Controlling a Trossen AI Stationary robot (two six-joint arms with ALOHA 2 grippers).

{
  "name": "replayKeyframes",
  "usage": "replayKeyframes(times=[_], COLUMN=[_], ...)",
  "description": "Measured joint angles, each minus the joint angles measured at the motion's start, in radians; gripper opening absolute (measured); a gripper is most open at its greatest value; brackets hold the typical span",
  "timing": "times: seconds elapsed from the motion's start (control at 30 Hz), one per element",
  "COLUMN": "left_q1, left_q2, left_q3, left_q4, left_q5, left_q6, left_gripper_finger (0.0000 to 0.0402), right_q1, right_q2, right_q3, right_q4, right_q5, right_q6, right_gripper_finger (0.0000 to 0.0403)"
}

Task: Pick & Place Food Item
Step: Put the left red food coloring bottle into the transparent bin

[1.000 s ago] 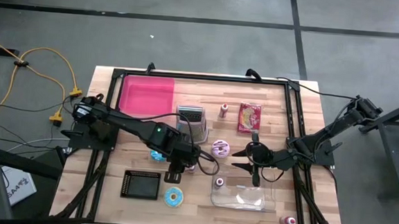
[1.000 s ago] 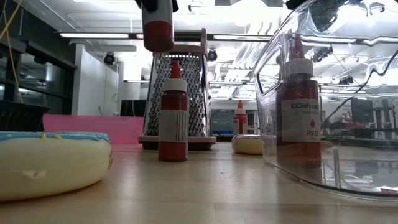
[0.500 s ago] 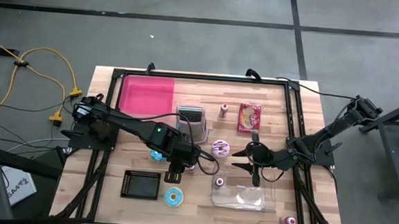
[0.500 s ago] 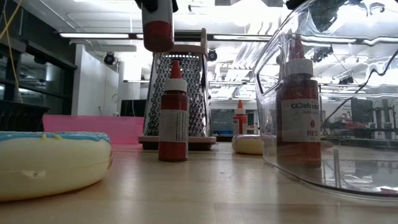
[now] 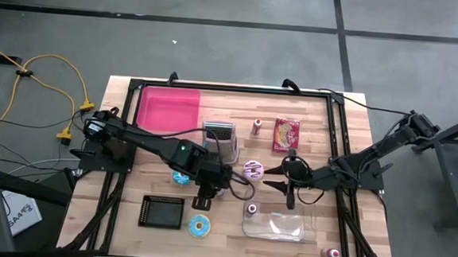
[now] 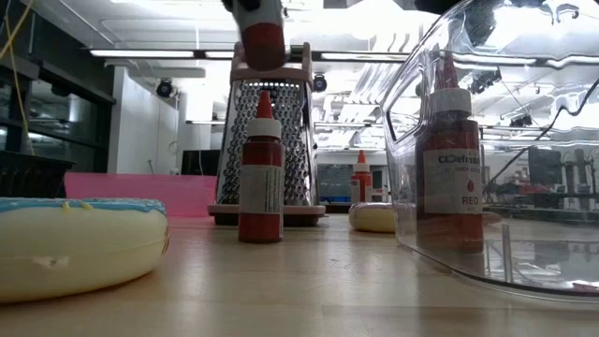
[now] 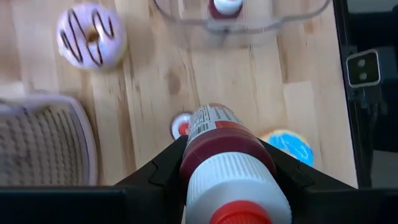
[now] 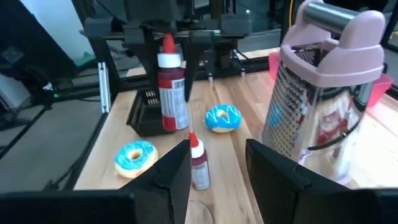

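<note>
Between the left jaws: a red bottle (image 7: pixel 225 160) is clamped in the left gripper (image 5: pixel 207 192), lifted clear of the table (image 5: pixel 309 117), white cap toward the wrist.
Below the left jaws: another small red bottle (image 6: pixel 261 168) stands upright on the wood.
Near the left jaws: a blue-iced donut (image 5: pixel 199 226) lies beside a black tray (image 5: pixel 162 212); a second blue donut (image 8: pixel 222 117) sits close by.
Right gripper (image 5: pixel 277 180): jaws apart, nothing between them, just beside the purple-iced donut (image 5: pixel 253 171).
Clear container (image 5: pixel 280 225): lies just past the right jaws; one red bottle (image 6: pixel 449 154) shows through its wall, though whether inside or behind cannot be told.
Pink tray (image 5: pixel 168 109): far corner, well apart from both jaws.
Grater (image 5: pixel 223 139): upright behind the left jaws.
</note>
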Motion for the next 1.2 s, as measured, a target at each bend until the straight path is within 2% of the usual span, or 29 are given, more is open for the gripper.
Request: replayKeyframes(times=[0.23,0.4,0.53,0.83,0.97,1.2], left_q1=[0.002,0.007,0.007,0.007,0.007,0.008], left_q2=[0.0,0.0,0.0,0.0,0.0,-0.001], left_q3=[0.0,0.0,0.0,0.0,0.0,0.0], left_q4=[0.091,0.132,0.155,0.188,0.229,0.249], left_q5=[-0.08,-0.109,-0.124,-0.124,-0.149,-0.162], left_q6=[0.064,0.066,0.066,0.079,0.096,0.117], left_gripper_finger=[0.0145,0.0145,0.0145,0.0145,0.0145,0.0145], right_q1=[-0.058,-0.085,-0.098,-0.114,-0.135,-0.137], right_q2=[0.078,0.181,0.244,0.266,0.266,0.266], right_q3=[0.0,0.0,0.0,0.0,0.0,0.0], right_q4=[0.046,0.171,0.233,0.267,0.276,0.301], right_q5=[-0.139,-0.171,-0.172,-0.191,-0.24,-0.248], right_q6=[-0.007,-0.085,-0.116,-0.096,-0.079,-0.08], right_gripper_finger=[0.0139,0.0146,0.0173,0.0245,0.0254,0.0255])
